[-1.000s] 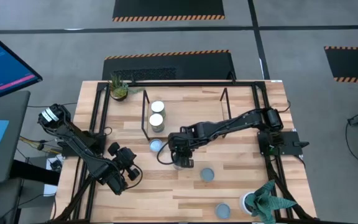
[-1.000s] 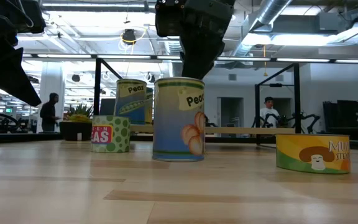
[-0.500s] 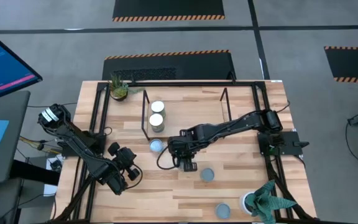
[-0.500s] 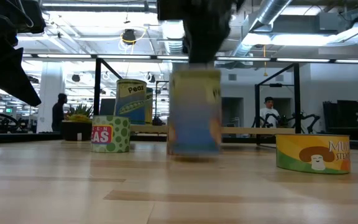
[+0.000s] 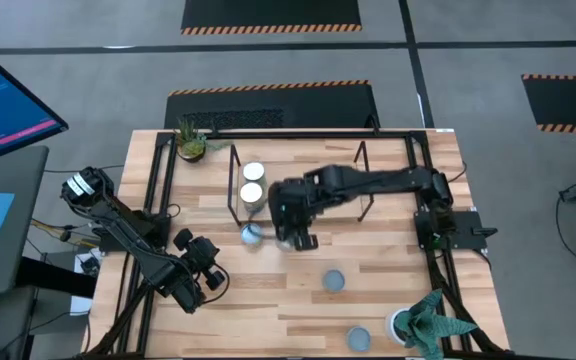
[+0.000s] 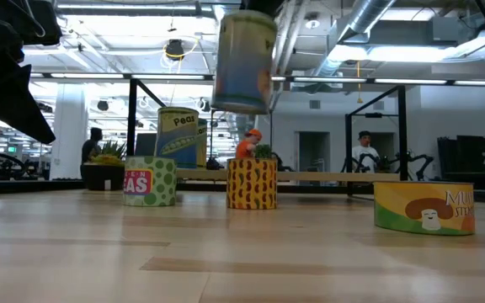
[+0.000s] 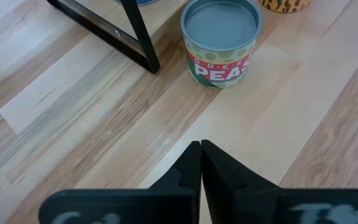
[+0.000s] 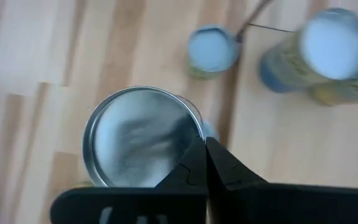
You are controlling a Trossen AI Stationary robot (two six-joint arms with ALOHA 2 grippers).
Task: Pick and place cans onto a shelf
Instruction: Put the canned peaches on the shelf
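Above the table, the right gripper (image 5: 290, 238) held a peach can (image 6: 243, 61) aloft beside the shelf (image 5: 236, 185) (two cans already there); the left gripper (image 7: 200, 149) was pinched closed.

Tall can (image 6: 244, 61) held aloft, tilted; two cans (image 5: 253, 182) on shelf (image 5: 298, 190); peas can (image 7: 221, 41) upright beside its rod
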